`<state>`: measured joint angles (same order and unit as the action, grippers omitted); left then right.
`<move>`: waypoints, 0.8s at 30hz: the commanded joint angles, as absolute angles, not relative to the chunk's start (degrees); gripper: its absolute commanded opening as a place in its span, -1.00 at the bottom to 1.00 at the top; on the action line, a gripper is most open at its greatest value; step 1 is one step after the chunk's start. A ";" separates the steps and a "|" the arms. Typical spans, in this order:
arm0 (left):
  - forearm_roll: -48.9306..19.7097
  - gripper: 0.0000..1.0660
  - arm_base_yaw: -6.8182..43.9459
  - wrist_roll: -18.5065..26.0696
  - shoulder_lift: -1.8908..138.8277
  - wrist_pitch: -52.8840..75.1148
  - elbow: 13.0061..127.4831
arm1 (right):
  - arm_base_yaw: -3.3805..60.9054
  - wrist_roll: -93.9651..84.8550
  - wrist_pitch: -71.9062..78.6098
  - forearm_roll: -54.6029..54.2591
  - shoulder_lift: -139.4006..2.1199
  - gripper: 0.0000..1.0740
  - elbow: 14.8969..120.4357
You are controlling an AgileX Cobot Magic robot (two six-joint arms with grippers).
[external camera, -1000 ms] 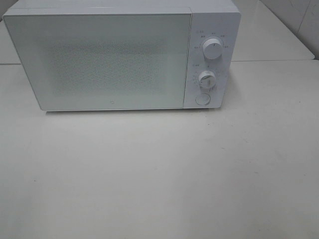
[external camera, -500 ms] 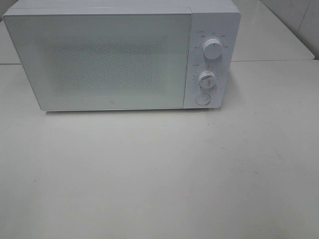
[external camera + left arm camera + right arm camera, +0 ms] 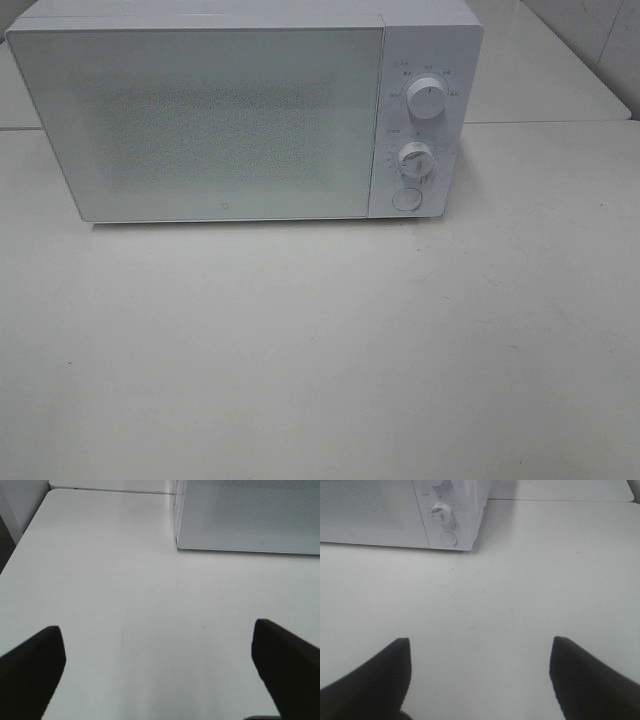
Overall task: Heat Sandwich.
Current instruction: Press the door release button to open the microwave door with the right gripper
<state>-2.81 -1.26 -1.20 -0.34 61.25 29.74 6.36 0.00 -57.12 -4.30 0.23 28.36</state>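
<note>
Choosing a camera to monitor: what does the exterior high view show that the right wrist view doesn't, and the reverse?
Exterior high only: the whole microwave, door shut. Right wrist only: the right gripper, fingers open, nothing between. Both: the lower knob, round button and white tables. Neither shows the sandwich.

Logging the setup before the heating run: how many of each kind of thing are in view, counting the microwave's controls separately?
Microwave: 1
Dial knobs: 2
Round button: 1
Tables: 2
Left tool and right tool, both open: 2
Total: 8
</note>
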 commanded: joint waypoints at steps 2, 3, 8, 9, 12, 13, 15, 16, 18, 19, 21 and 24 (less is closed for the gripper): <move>-3.27 0.80 -1.38 -1.09 -0.57 61.31 29.62 | 5.96 0.00 -56.95 -4.07 1.83 0.40 28.30; -3.27 0.80 -1.38 -1.09 -0.57 61.31 29.62 | 5.96 0.00 -56.95 -4.07 1.83 0.40 28.30; -3.27 0.79 -1.38 -1.09 -0.57 61.31 29.62 | 5.96 0.29 -56.38 -4.35 1.32 0.40 29.16; -3.27 0.79 -1.38 -1.09 -0.57 61.31 29.62 | 5.96 0.29 -56.38 -4.35 1.32 0.40 29.16; -3.27 0.79 -1.38 -1.09 -0.57 61.31 29.62 | 5.96 0.29 -54.83 -4.41 -1.26 0.40 30.02; -3.27 0.79 -1.38 -1.09 -0.57 61.31 29.62 | 5.96 0.29 -54.03 -4.41 -2.29 0.40 30.02; -3.27 0.79 -1.38 -1.09 -0.57 61.31 29.62 | 5.96 0.34 -53.29 -4.41 -3.32 0.40 30.02; -3.27 0.79 -1.38 -1.09 -0.57 61.31 29.62 | 5.96 0.46 -51.11 -4.41 -5.67 0.40 30.02; -3.27 0.79 -1.38 -1.09 -0.57 61.31 29.62 | 5.96 0.52 -50.02 -4.41 -6.65 0.40 29.97; -3.27 0.79 -1.38 -1.09 -0.57 61.31 29.62 | 5.96 0.52 -48.47 -4.41 -7.91 0.40 29.91; -3.27 0.79 -1.38 -1.09 -0.57 61.31 29.62 | 5.96 0.52 -44.58 -4.41 -11.57 0.40 29.79; -3.27 0.79 -1.38 -1.09 -0.57 61.31 29.62 | 5.96 0.52 -42.11 -4.41 -14.27 0.40 29.79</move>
<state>-2.81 -1.26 -1.20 -0.34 61.25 29.74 6.36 0.29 -43.66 -4.41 -14.04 29.62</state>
